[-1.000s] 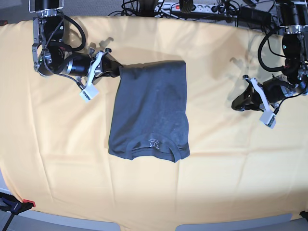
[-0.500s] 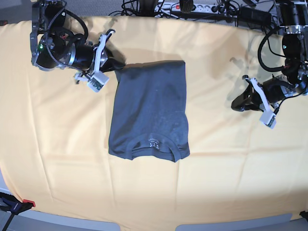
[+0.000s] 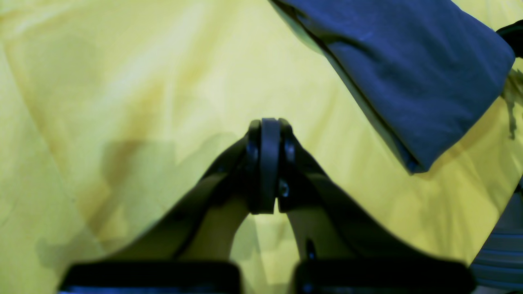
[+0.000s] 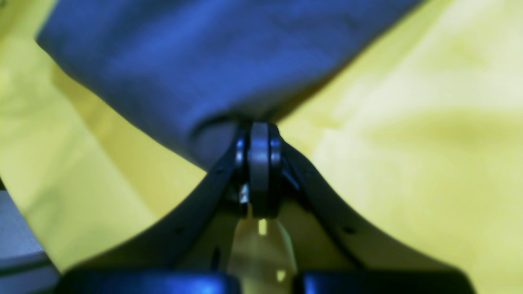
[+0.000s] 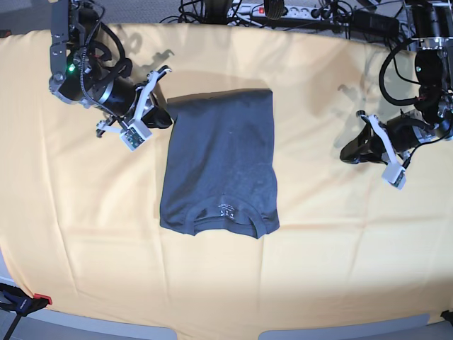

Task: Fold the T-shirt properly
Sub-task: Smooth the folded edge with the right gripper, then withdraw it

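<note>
In the base view, the right claw [image 5: 161,117] sat at the far left corner of the T-shirt [image 5: 223,159], its jaws pressed together. Its wrist view showed the tips right at the blue-grey fabric's edge; whether they pinched any cloth could not be told. The T-shirt lay folded into a narrow rectangle in the middle of the yellow cloth [image 5: 85,212] covering the desk, collar nearest the camera. Well apart to the right, the left claw [image 5: 348,151] hung over bare cloth, jaws pressed together and empty.
</note>
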`<state>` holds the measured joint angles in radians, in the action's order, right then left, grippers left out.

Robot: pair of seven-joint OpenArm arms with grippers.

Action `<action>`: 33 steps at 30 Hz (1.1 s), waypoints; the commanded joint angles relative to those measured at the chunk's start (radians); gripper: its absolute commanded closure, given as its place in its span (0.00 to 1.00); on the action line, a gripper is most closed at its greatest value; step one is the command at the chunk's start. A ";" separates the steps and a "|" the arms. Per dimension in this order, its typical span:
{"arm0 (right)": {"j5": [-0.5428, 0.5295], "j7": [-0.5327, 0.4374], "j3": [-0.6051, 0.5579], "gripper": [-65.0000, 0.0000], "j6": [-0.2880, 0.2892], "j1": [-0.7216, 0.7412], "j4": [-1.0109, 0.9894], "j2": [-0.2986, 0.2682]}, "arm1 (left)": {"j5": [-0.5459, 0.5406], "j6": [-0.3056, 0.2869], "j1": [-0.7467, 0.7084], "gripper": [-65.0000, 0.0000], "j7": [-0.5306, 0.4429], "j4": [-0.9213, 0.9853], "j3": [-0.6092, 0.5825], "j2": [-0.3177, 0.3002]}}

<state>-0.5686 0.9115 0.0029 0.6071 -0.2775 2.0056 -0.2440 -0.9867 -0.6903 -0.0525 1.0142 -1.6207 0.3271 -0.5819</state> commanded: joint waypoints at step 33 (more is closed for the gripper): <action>-0.011 0.013 -0.095 1.00 0.041 -0.012 -0.019 0.016 | -0.050 -0.008 0.013 1.00 -0.010 -0.016 0.010 -0.020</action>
<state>-0.5575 0.9424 -0.0914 0.6403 -0.2897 1.9732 -0.2214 -1.0134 -0.6903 -0.0528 1.0214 -1.6207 0.3267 -0.5819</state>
